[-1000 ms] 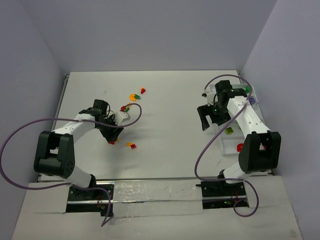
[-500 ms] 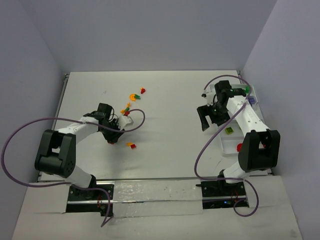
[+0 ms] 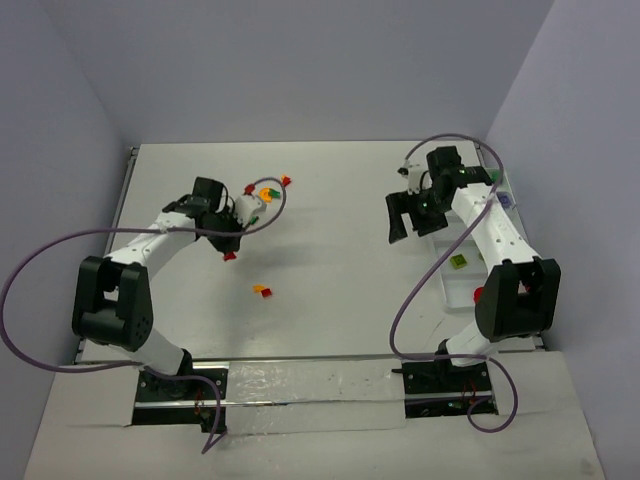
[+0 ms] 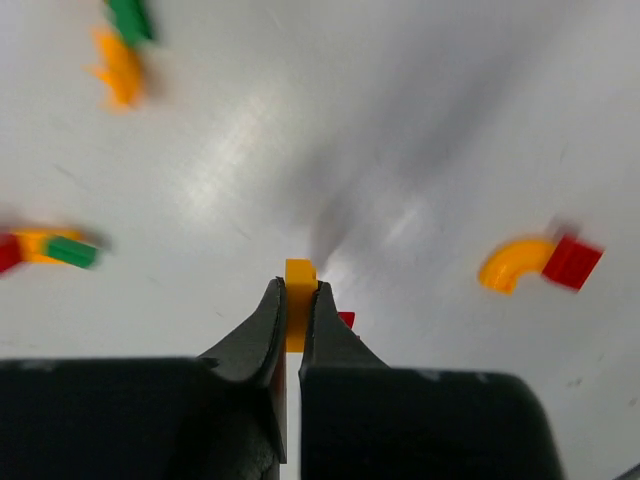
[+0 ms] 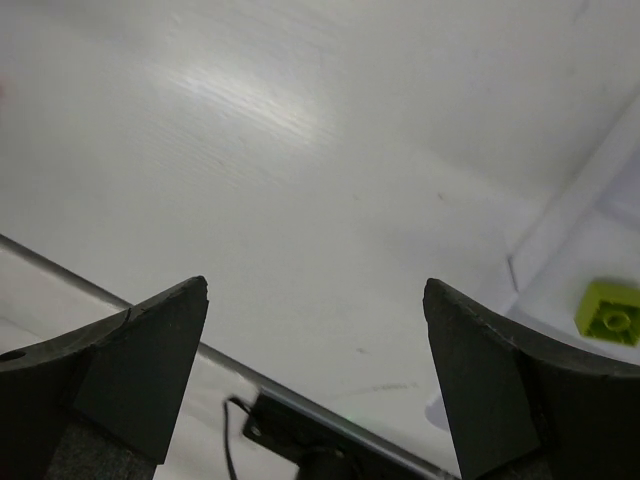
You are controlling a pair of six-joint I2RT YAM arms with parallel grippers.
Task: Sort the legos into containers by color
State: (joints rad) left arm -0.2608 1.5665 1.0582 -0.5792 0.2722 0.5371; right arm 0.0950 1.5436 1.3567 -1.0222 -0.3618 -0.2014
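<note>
Nearest: we are logging a loose orange-and-red pair (image 3: 262, 290) on the table (image 3: 340, 260). Right side: the tray (image 3: 462, 283) is holding a red brick (image 3: 479, 295) and, farther along, a lime brick (image 5: 610, 312). Left gripper (image 4: 296, 300): pinching an orange brick (image 4: 300, 270), seemingly off the table. Right gripper (image 5: 315, 290): hanging spread and empty beside the tray. Farthest: more legos (image 3: 265, 190) are waiting. Step, as we are judging it: carrying. The next move is calling for a handover to the right gripper.

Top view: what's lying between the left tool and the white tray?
Top view shows bare table there, then the open right tool just short of the tray. An orange-red lego pair lies off-line, nearer.
</note>
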